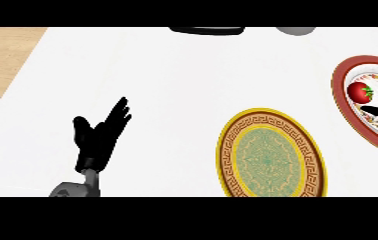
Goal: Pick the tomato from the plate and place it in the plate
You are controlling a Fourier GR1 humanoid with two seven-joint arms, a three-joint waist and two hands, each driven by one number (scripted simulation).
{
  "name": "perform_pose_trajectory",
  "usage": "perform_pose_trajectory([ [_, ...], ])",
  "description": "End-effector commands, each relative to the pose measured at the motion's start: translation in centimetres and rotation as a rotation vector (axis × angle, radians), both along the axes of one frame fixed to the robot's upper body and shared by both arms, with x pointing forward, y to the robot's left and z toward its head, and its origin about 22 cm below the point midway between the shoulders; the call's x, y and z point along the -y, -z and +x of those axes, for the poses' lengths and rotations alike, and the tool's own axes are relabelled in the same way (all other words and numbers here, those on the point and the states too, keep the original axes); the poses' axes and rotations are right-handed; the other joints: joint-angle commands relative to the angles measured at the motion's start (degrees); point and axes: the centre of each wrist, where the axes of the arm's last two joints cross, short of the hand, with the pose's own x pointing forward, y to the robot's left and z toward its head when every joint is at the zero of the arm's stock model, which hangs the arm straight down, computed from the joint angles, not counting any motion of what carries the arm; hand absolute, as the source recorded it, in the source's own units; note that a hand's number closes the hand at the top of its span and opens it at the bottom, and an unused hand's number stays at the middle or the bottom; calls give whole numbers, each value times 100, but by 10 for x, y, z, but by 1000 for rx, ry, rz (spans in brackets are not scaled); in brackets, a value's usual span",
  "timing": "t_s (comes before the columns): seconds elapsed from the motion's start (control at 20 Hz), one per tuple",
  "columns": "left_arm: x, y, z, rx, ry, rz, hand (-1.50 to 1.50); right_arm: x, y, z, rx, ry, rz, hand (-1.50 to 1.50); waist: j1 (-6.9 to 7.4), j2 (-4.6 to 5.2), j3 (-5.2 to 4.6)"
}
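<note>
Here red tomato (360,91), green-topped, on red-rimmed plate (339,86); left hand (100,134) resting, fingers straight.

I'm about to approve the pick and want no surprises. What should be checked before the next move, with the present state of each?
1. Tomato lies on the red-rimmed plate: ok.
2. Yellow-rimmed plate has nothing on it, ready to receive: ok.
3. Left hand open, resting at the lower left, apart from both plates: ok.
4. Right hand in view: not ok, only a fingertip shows.
5. Whole red-rimmed plate visible: not ok, the view's right edge cuts it.
6. Dark shape just below the tomato identified: ok, a fingertip of the right hand.
</note>
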Motion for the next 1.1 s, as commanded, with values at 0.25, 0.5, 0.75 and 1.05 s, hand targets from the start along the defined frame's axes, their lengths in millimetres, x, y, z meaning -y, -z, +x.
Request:
perform_pose_trajectory([
  [0.25, -8, 1, -3, -26, -23, 9, 0, 6, 1, -1, 212, -25, 336, -150, -109, 7, -12],
  [0.5, -14, 7, -9, -48, -26, 0, 0, 38, -18, -24, 206, 2, 419, -150, -127, 11, -13],
  [0.75, -10, 15, -12, -53, -50, 1, 0, 69, -18, -65, 130, -140, 514, -150, -297, -23, -14],
  [1.05, -7, 10, -10, -37, -51, -10, 0, 80, -21, -81, 85, -208, 497, -150, -290, -7, 10],
])
